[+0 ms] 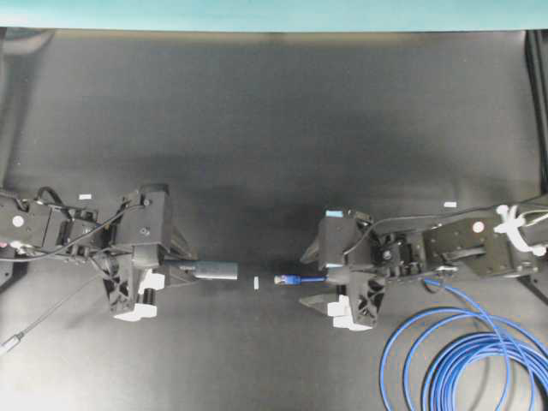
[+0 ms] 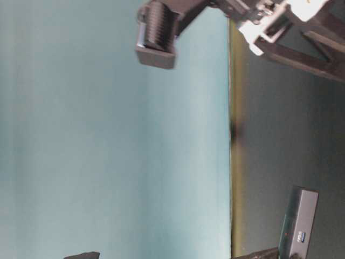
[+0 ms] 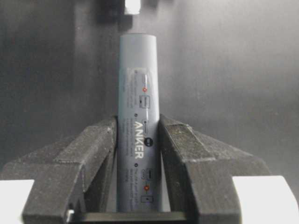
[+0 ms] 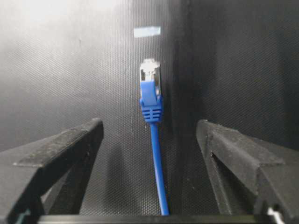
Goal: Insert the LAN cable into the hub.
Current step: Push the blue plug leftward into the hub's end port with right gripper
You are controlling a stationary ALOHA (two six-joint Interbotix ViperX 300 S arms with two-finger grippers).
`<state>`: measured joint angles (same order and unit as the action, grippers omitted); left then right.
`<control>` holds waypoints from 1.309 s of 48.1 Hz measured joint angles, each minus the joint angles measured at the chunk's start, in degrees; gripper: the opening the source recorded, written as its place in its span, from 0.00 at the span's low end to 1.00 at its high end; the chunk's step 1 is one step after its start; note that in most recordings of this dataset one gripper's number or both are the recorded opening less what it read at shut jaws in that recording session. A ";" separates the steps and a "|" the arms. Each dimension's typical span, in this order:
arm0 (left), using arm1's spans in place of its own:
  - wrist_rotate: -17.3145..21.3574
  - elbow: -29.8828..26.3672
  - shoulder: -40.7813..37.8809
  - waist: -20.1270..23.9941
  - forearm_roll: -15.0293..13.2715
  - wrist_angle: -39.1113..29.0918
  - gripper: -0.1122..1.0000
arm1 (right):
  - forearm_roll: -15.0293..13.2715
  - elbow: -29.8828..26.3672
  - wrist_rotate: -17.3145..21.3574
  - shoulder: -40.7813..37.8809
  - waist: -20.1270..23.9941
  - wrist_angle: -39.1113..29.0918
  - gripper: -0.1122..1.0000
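**Hub gripped, plug waiting between open fingers**

The LAN cable (image 1: 445, 342) lies on the black bench (image 1: 274, 120), its loops piled at the lower right of the overhead view and its plug (image 4: 150, 77) stretched out straight toward the middle. That plug points right at the hub (image 1: 218, 271), and the two are lined up end to end but not touching, with a small white tape mark (image 1: 255, 282) between them. The lane looks ready for a straight push.

The hub is already taken: the left pincer (image 3: 138, 154) is clamped on its grey body, fingers pressed on both sides, leaving the far end sticking out free. That makes sense, since the port end has to stay clear for the plug.

Over on the other side, the right pincer (image 4: 149, 135) stands wide apart, one finger either side of the blue cable just behind the boot, touching nothing. It straddles the cable so that a close would catch it near the plug, where it is stiffest. Nothing is inserted yet; the grasp on the cable comes first, I'd say.
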<state>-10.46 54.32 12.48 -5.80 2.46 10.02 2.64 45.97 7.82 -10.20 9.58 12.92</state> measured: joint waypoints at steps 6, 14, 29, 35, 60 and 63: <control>0.00 0.00 0.00 -0.09 0.00 0.00 0.35 | 0.00 0.00 0.00 -0.70 0.18 0.09 0.61; 0.00 0.00 0.00 -0.09 0.00 0.09 0.35 | -0.09 -0.18 0.09 -1.23 0.44 0.26 0.26; 0.00 0.00 0.00 -0.26 0.00 0.09 0.35 | 0.53 -0.18 1.23 -1.23 0.97 1.41 0.13; 0.09 -0.09 -0.09 -0.44 0.00 0.00 0.35 | 0.53 0.00 1.85 0.18 1.05 1.49 0.13; 7.29 -3.16 -0.88 -0.62 0.00 -0.26 0.35 | 0.53 -2.29 1.85 4.66 1.05 1.58 0.13; 7.29 -3.78 -1.23 -0.62 0.00 -0.79 0.35 | 0.53 -2.64 1.76 4.57 0.97 1.58 0.13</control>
<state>-3.16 50.54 11.25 -6.42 2.46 9.23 3.16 43.33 9.58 -5.63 10.55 14.50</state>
